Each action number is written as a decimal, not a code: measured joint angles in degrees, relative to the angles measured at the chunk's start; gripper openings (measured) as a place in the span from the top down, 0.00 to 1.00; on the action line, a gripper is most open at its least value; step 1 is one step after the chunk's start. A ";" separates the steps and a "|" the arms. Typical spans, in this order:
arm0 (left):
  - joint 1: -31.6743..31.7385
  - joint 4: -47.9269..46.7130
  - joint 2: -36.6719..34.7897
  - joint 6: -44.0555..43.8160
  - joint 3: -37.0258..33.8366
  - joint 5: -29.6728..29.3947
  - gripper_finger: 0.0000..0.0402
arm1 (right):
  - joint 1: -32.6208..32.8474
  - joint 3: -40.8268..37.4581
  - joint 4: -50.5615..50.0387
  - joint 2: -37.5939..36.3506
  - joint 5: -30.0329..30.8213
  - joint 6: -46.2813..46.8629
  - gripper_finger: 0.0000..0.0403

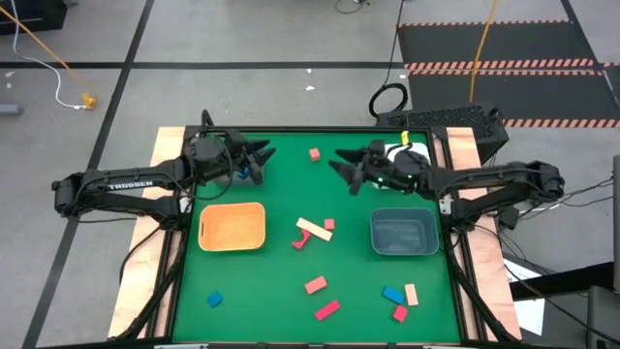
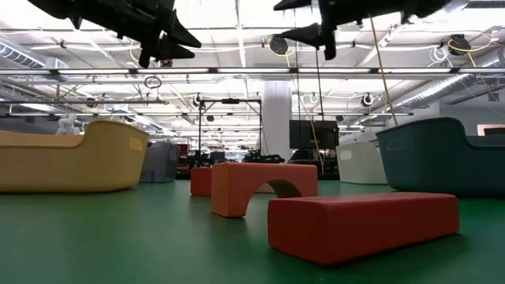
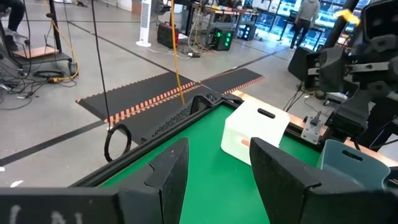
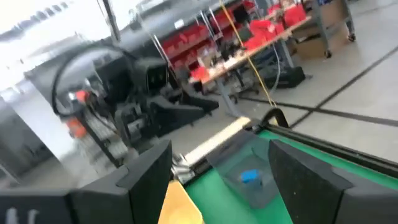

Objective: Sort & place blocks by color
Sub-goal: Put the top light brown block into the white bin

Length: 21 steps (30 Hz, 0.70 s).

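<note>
Blocks lie scattered on the green table: a tan bar (image 1: 313,230) with small red pieces beside it, a red block (image 1: 315,153) toward the far edge, and a red bar (image 1: 327,310), blue blocks (image 1: 214,301) (image 1: 392,294) and a tan piece (image 1: 411,294) toward the near edge. The low view shows the red bar (image 2: 363,225) and a red arch (image 2: 264,187) close up. A blue block (image 4: 249,176) lies in a dark bin. My left gripper (image 1: 265,158) (image 3: 217,149) and right gripper (image 1: 339,163) (image 4: 221,155) hang open, high over the far half of the table, facing each other.
The orange bin (image 1: 232,225) sits left of centre and the grey-blue bin (image 1: 404,233) right of centre. A white bin (image 3: 255,130) stands under the right arm at the far right corner. Blocks lie on the green mat between the bins and toward the near edge.
</note>
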 joint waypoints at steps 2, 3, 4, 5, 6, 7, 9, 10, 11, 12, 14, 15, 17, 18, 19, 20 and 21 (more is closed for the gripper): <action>0.00 0.02 0.02 -0.05 0.00 0.99 0.57 | 0.57 3.33 -6.11 1.73 0.09 -1.00 0.36; 0.01 0.06 0.02 -0.04 0.00 1.53 0.57 | 0.87 5.10 -8.92 2.75 0.11 -1.46 0.36; 0.00 0.04 0.01 0.02 0.00 2.17 0.57 | 1.20 6.85 -11.82 3.89 0.13 -1.97 0.36; 0.00 0.04 0.02 0.02 0.00 2.87 0.57 | 1.51 8.49 -14.13 5.10 0.12 -2.43 0.36; 0.00 0.02 0.02 0.01 0.00 3.46 0.57 | 1.79 10.14 -16.18 6.41 0.11 -2.95 0.36; -0.04 0.02 0.01 0.03 0.00 3.92 0.57 | 2.04 11.67 -17.86 7.75 0.11 -3.66 0.36; -0.04 0.00 0.00 0.01 0.00 4.63 0.57 | 2.39 14.30 -21.01 10.16 0.07 -4.94 0.36; -0.04 0.00 0.00 0.01 0.00 5.03 0.57 | 2.39 15.37 -22.76 11.28 0.07 -5.25 0.36; -0.04 0.00 0.00 0.01 0.00 5.38 0.57 | 2.37 16.23 -24.21 12.32 0.07 -5.25 0.36; -0.15 -0.02 0.00 -0.01 0.00 5.55 0.57 | 2.33 16.77 -25.66 13.23 0.08 -5.03 0.36; -0.43 -0.39 0.00 -0.09 0.00 5.61 0.57 | 2.30 17.02 -27.59 14.75 0.07 -4.21 0.36; -0.67 -0.39 0.00 -0.10 0.00 5.62 0.57 | 2.34 17.02 -28.18 15.59 0.00 -3.48 0.36; -1.19 -0.37 0.00 -0.24 0.00 5.67 0.57 | 2.88 17.02 -29.16 17.15 -0.13 -2.30 0.36; -1.47 -0.37 0.00 -0.29 0.00 5.68 0.57 | 3.37 17.02 -29.41 18.05 -0.16 -2.38 0.36; -1.81 -0.39 0.00 -0.43 0.00 5.68 0.57 | 3.91 17.02 -29.35 18.80 -0.24 -3.17 0.36; -2.07 -0.39 0.00 -0.65 0.00 5.68 0.57 | 4.52 17.02 -29.39 19.60 -0.24 -4.56 0.36; -2.36 -0.39 0.00 -1.04 0.00 5.69 0.57 | 5.22 17.02 -29.36 20.55 -0.30 -6.34 0.36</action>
